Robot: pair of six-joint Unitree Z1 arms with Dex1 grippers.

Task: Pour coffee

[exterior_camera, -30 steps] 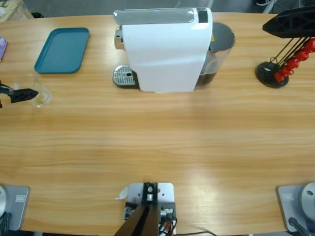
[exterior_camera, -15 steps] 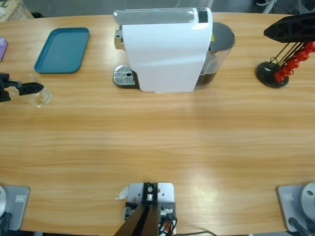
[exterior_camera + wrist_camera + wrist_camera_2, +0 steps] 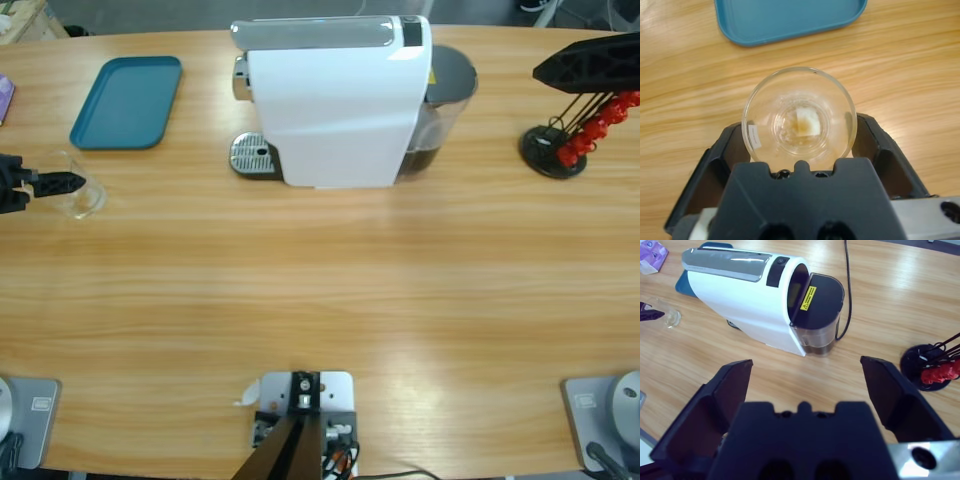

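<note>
Coffee (image 3: pixel 801 126) shows only as a thin pale-brown residue at the bottom of a small clear round drinking glass (image 3: pixel 799 116), which stands upright on the long wooden table (image 3: pixel 320 300) near its left edge. The left gripper (image 3: pixel 799 145) has its two black jaws set on either side of the glass, close against its wall; whether they clamp it cannot be told. At 12 o'clock from the glass lies a flat teal rectangular tray (image 3: pixel 127 101). At 3 o'clock, well apart, stands a white capsule coffee machine (image 3: pixel 335 100) with a smoky grey tank (image 3: pixel 445 95). Far right stands a black capsule rack (image 3: pixel 580 110) with red capsules (image 3: pixel 595 125). The right gripper (image 3: pixel 805 385) hangs above the table, jaws wide apart, holding nothing.
</note>
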